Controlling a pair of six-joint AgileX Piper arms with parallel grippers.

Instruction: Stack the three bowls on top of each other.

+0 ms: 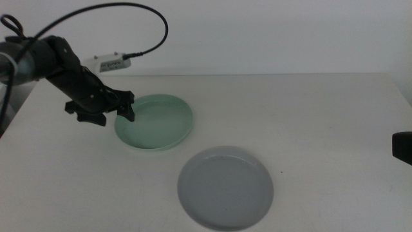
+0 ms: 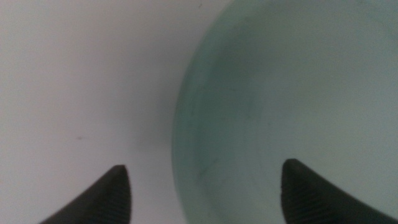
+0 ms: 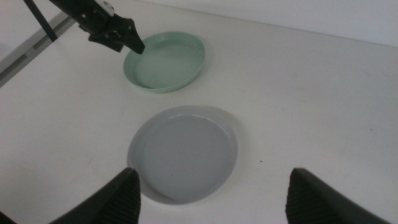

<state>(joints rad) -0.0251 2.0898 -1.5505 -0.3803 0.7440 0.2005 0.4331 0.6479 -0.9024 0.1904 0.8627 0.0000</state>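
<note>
The mint green bowl [image 1: 156, 122] sits at the table's middle left. It also shows in the left wrist view [image 2: 292, 93] and the right wrist view [image 3: 168, 61]. My left gripper [image 1: 128, 107] is open at the bowl's left rim, one jaw over the table and one over the bowl's inside [image 2: 205, 193]. It holds nothing. The grey bowl [image 1: 225, 187] lies in front, right of centre, also in the right wrist view [image 3: 183, 152]. My right gripper [image 1: 402, 147] waits at the right edge, open and empty [image 3: 217, 199]. The white bowl is not in view.
The white table [image 1: 309, 116] runs wide to the right and back. Its left edge [image 1: 19, 106] lies close behind the left arm. A black cable [image 1: 151, 26] loops above the left arm.
</note>
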